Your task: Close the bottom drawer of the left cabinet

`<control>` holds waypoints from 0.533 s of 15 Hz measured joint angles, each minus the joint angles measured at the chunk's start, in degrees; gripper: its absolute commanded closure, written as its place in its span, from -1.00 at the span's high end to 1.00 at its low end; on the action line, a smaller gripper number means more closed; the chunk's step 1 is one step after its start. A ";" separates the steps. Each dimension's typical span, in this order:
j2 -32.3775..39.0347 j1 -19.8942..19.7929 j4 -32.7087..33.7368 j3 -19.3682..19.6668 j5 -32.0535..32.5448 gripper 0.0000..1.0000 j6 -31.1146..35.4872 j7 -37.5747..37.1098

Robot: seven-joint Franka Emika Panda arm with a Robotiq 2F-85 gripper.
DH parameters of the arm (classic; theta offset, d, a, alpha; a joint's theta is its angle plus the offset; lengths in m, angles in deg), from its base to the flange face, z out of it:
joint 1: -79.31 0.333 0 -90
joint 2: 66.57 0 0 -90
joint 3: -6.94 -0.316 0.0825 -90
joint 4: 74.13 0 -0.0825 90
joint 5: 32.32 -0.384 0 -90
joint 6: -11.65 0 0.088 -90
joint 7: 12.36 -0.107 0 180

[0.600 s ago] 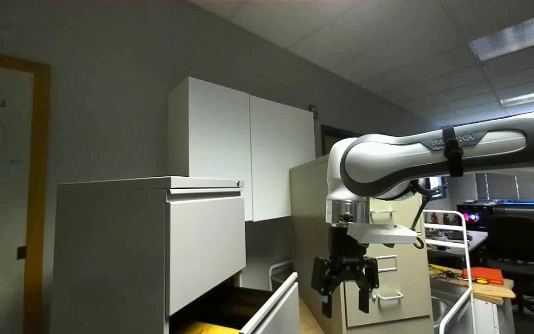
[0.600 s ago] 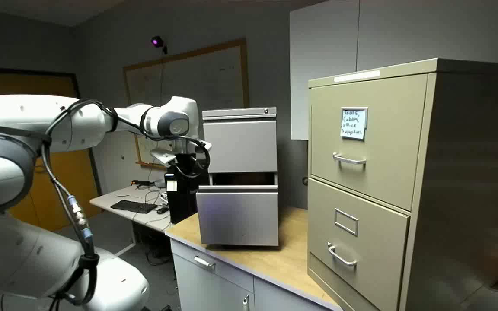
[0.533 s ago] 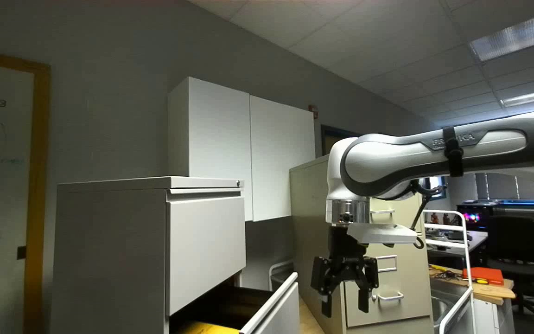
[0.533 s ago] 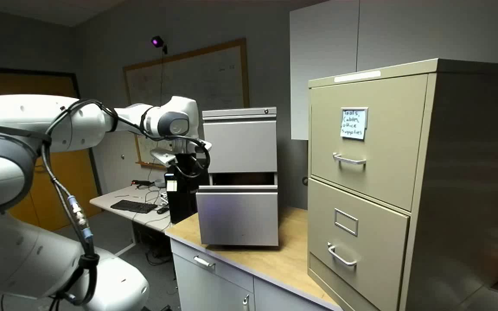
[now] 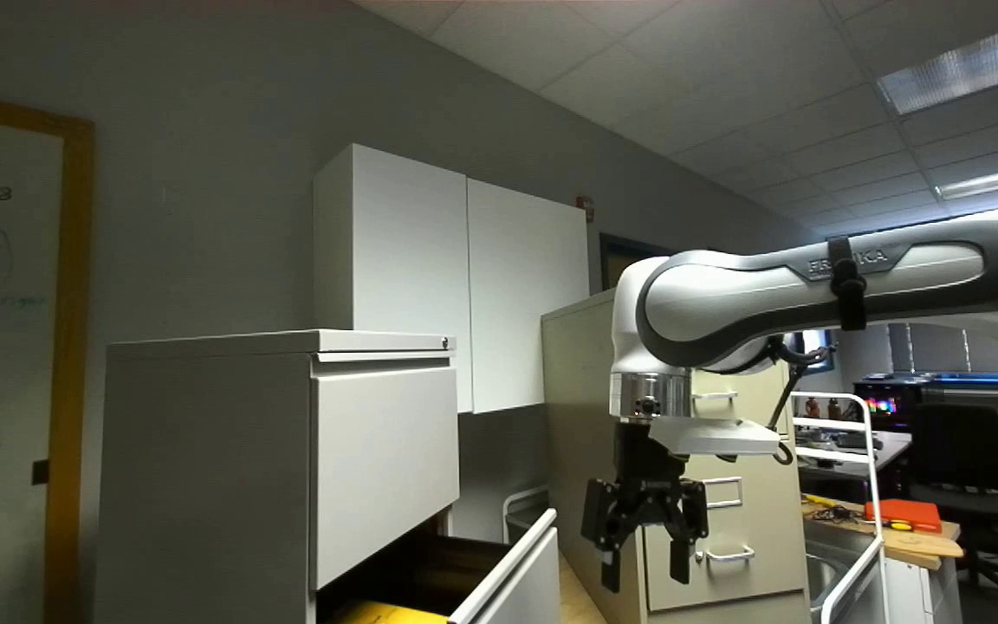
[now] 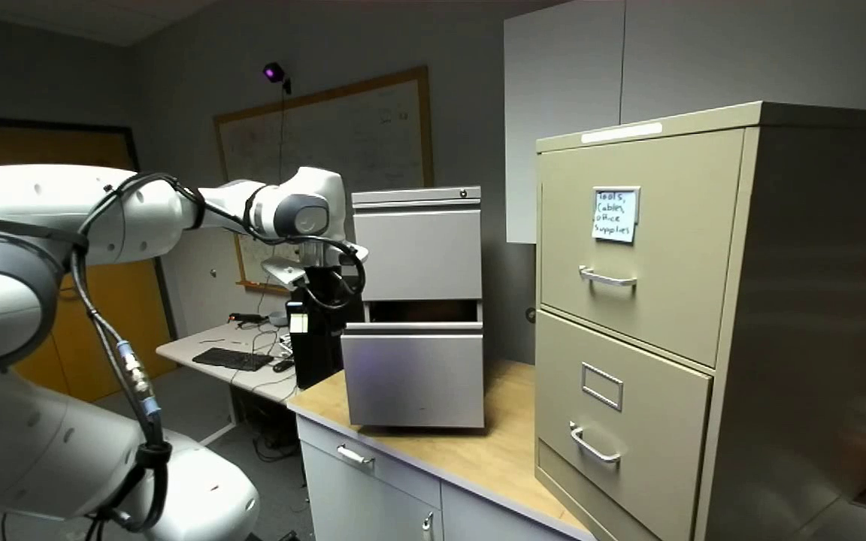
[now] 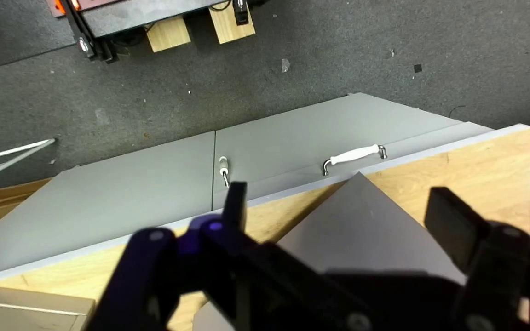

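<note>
White left cabinet (image 5: 278, 477), white bottom drawer (image 6: 414, 381) yellowish inside, black tool (image 5: 644, 572), beige filing cabinet (image 6: 651, 323), wood-grained counter (image 7: 490, 170)

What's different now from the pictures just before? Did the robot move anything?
No, nothing has visibly moved in either exterior view, and nothing was grabbed or let go. The hand is still open and holding nothing, the bottom drawer is still pulled out, and the cabinet stayed put.
</note>
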 measured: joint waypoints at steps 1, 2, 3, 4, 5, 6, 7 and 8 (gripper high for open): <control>0.10 -0.20 -0.02 0.00 0.10 1.00 0.11 0.00; 0.22 -0.51 -0.06 0.00 0.35 1.00 0.54 0.00; 0.33 -0.95 -0.10 0.00 0.59 0.50 1.05 0.00; 0.51 -1.45 -0.17 0.02 0.82 0.46 1.87 0.00; 0.69 -2.01 -0.36 0.06 1.06 0.34 3.00 0.00; 0.94 -2.61 -0.59 0.15 1.19 0.18 4.33 0.00; 1.29 -3.21 -0.97 0.36 1.22 -0.01 5.96 0.01; 1.70 -3.72 -1.46 0.66 1.22 -0.16 7.77 0.01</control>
